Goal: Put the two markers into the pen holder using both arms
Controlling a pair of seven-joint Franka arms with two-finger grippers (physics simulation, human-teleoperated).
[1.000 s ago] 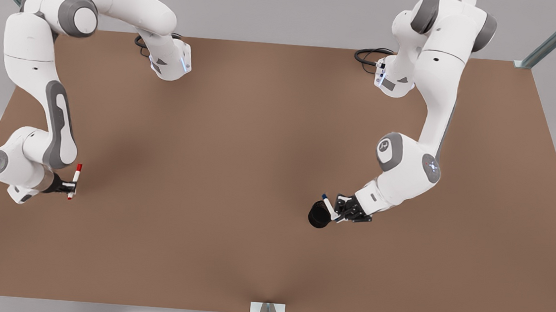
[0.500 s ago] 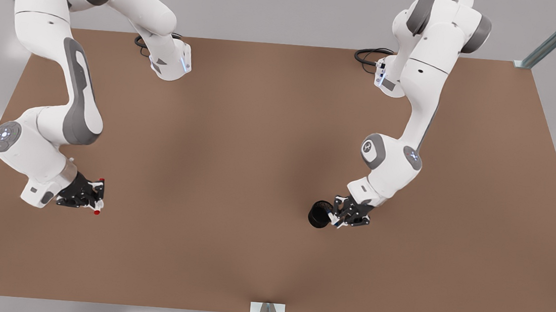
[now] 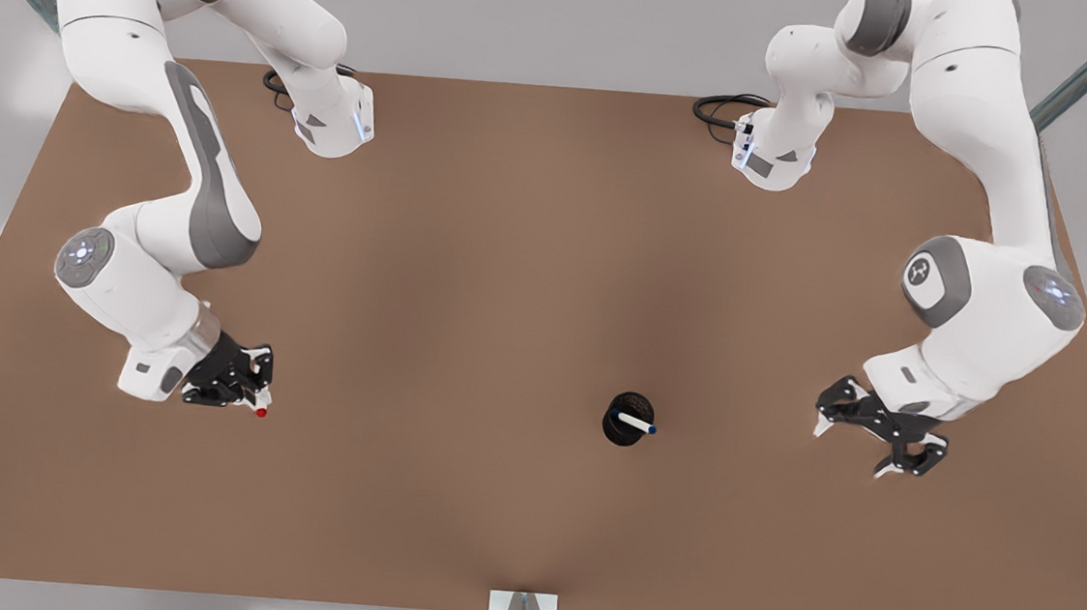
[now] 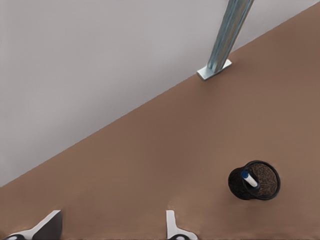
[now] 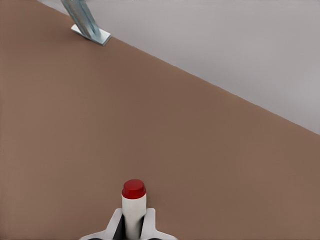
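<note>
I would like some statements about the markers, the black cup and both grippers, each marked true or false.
1. The white-barrelled marker with the dark blue cap stands in the small black cylindrical pen holder. True.
2. The right gripper is shut on the white-barrelled marker with the red cap. True.
3. The left gripper holds a marker. False: its fingers are open and hold nothing.
4. The red-capped marker is inside the pen holder. False: it is far off, at the front view's left.
5. The pen holder lies tipped on the brown table. False: it stands upright.
</note>
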